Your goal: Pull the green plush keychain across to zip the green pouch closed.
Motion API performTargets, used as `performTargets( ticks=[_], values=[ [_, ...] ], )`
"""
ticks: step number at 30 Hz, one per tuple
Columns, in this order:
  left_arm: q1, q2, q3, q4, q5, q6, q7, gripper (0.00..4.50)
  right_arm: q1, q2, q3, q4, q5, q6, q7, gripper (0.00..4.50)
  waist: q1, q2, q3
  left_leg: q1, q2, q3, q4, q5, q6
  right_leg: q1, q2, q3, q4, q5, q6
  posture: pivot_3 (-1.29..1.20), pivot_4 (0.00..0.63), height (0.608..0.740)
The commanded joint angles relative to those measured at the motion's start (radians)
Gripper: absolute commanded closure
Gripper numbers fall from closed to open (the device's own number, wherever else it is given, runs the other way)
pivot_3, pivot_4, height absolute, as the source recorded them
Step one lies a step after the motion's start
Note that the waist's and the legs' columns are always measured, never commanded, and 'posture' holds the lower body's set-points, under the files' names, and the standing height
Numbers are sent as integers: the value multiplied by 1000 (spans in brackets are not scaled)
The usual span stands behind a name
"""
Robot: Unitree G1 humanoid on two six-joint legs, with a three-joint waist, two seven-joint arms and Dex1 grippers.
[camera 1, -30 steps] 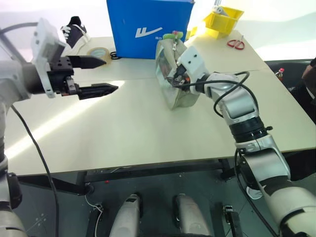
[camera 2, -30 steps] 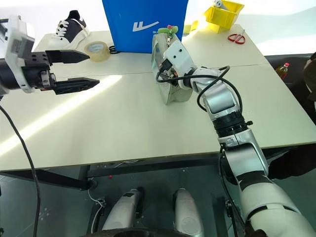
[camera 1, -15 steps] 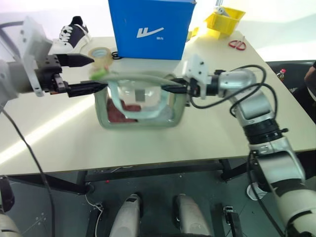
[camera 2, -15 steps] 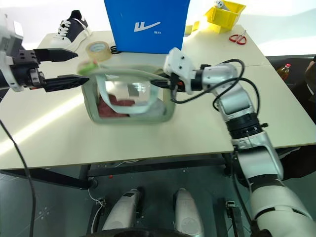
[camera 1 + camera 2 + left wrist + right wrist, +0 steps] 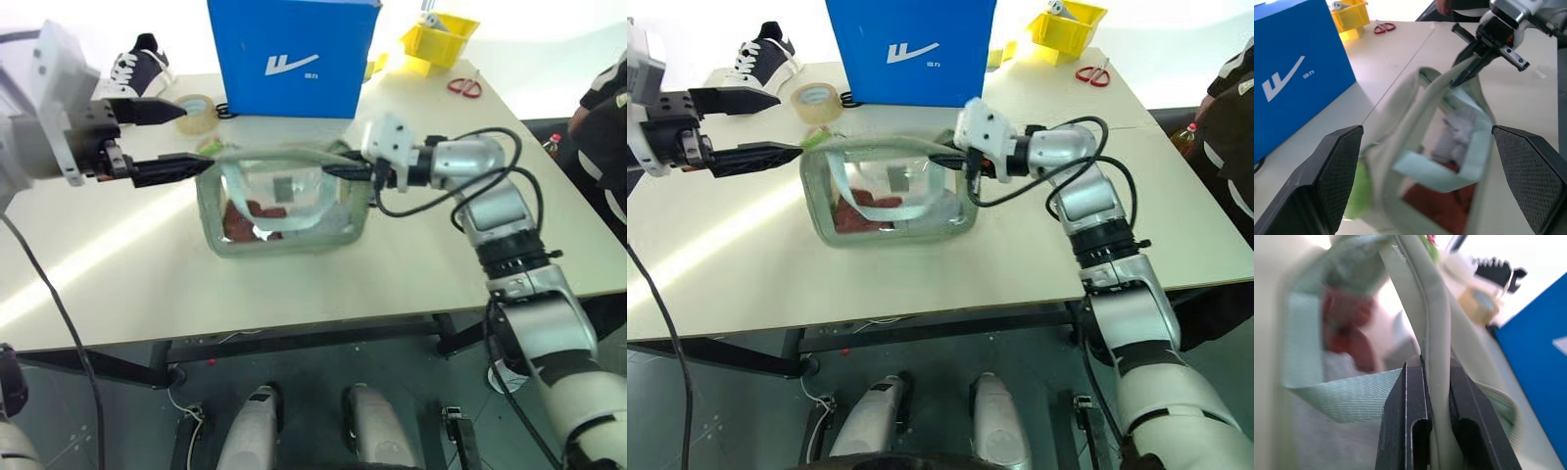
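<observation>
The green pouch (image 5: 284,201) stands mid-worktop, before the blue box (image 5: 291,54), holding red items (image 5: 862,209). Right gripper (image 5: 328,169) pinches its top edge; left gripper (image 5: 191,137) is spread wide beside the green plush keychain (image 5: 815,140).

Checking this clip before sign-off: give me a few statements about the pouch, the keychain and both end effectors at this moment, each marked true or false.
1. The right end effector is shut on the green pouch's top edge. True.
2. The left end effector grips the green plush keychain. False: it is open, with the keychain near its lower finger.
3. The pouch stands in front of the blue box. True.
4. The scissors lie inside the pouch. False: they lie on the table by the yellow bin.
</observation>
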Motion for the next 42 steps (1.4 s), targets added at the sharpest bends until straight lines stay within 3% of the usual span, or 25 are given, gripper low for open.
performTargets(
  ticks=[1, 12, 20, 27, 41, 42],
  values=[
    [-32, 4, 8, -4, 2, -19, -3, 0, -51, 11, -58, -40, 43, -11, -1, 4462, 2, 0, 0, 0, 0, 0, 0, 0, 0, 0, 0, 0, 0, 0, 0, 0, 150, 740],
    [-28, -9, 4, -12, 2, -17, 7, 0, -33, 3, -33, 122, -14, -125, 70, 4462, 3, 0, 0, 0, 0, 0, 0, 0, 0, 0, 0, 0, 0, 0, 0, 0, 150, 740],
    [-27, -9, 1, -13, 2, -11, 9, 0, -28, 43, -28, 112, -2, -143, 95, 4462, -8, 0, 0, 0, 0, 0, 0, 0, 0, 0, 0, 0, 1, 0, 0, 0, 150, 740],
    [-4, -6, 9, -37, -9, 4, 15, 0, -25, 9, 0, 207, -75, -251, 123, 4462, -11, 0, 0, 0, 0, 0, 0, 0, 0, 0, 0, 0, 1, 0, 0, 0, 150, 740],
    [-6, -31, -10, -36, -9, -7, 24, 0, -96, -27, -16, 320, -62, -334, 209, 4462, -13, 0, 0, 0, 0, 0, 0, 0, 0, 0, 0, 0, 1, 0, 0, 0, 150, 740],
    [-10, -34, -13, -33, -7, -8, 23, 0, -95, -26, -15, 324, -65, -340, 210, 4097, -13, 0, 0, 0, 0, 0, 0, 0, 0, 0, 0, 0, 1, 0, 0, 0, 150, 740]
  ],
)
